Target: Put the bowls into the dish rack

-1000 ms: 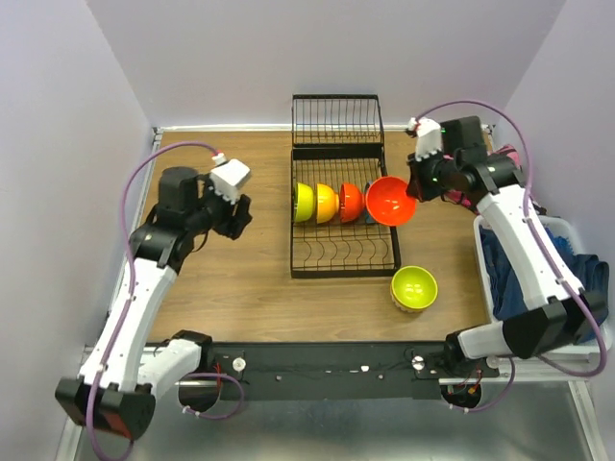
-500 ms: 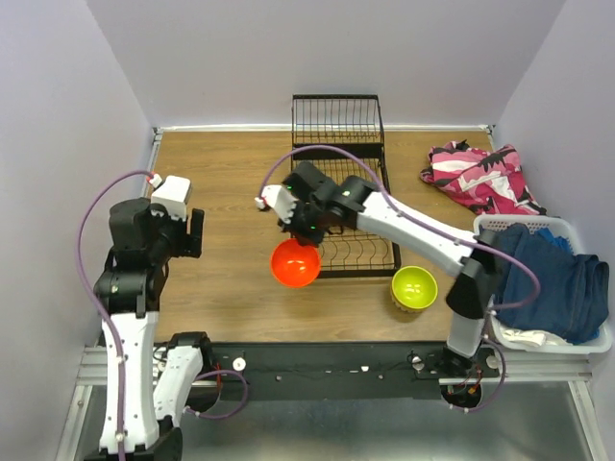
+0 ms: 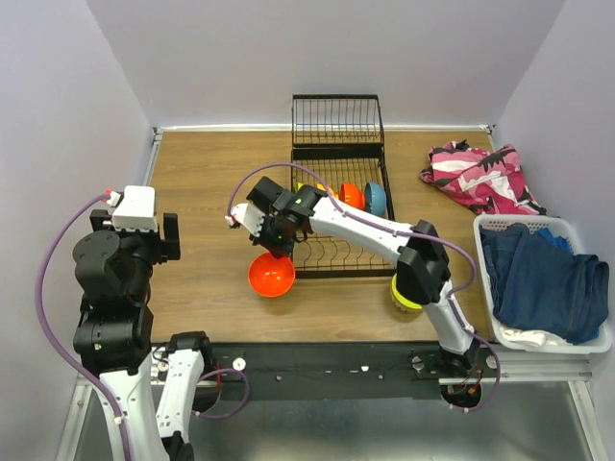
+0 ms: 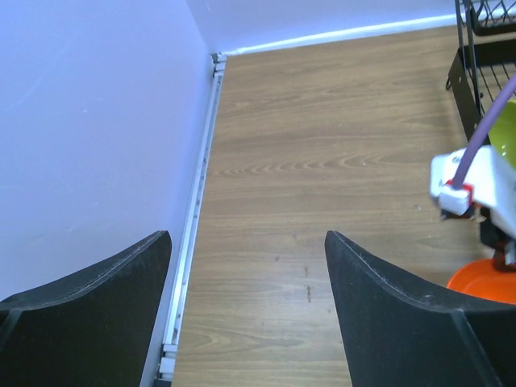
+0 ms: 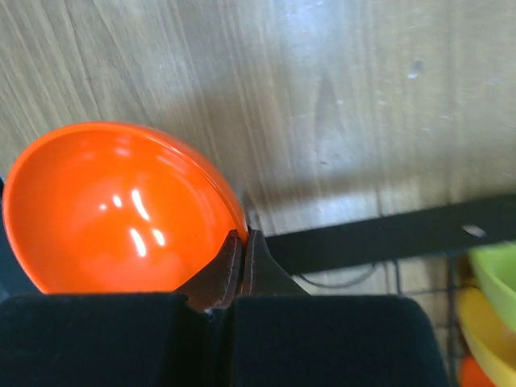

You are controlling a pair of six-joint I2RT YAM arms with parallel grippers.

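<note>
My right gripper point(image 3: 276, 248) is shut on the rim of a red-orange bowl point(image 3: 271, 277) and holds it low over the table, just left of the front-left corner of the black wire dish rack point(image 3: 338, 252). In the right wrist view the jaws point(image 5: 242, 244) pinch the bowl's rim point(image 5: 121, 210). A red-orange bowl point(image 3: 351, 196) and a blue bowl point(image 3: 376, 198) stand in the rack's tines. A lime green bowl point(image 3: 405, 296) sits on the table right of the rack, partly hidden by the right arm. My left gripper point(image 3: 166, 238) is open and empty at the table's left edge; the left wrist view point(image 4: 246, 306) shows it too.
A pink patterned cloth point(image 3: 476, 178) lies at the back right. A white laundry basket point(image 3: 495, 226) of blue clothes stands at the right edge. The right arm stretches across the rack's front. A wall and a metal rail point(image 4: 197, 210) run along the left side.
The right arm has swung from the rack's right side to its front left, carrying the red-orange bowl down toward the table. The left arm has pulled back to the left edge.
</note>
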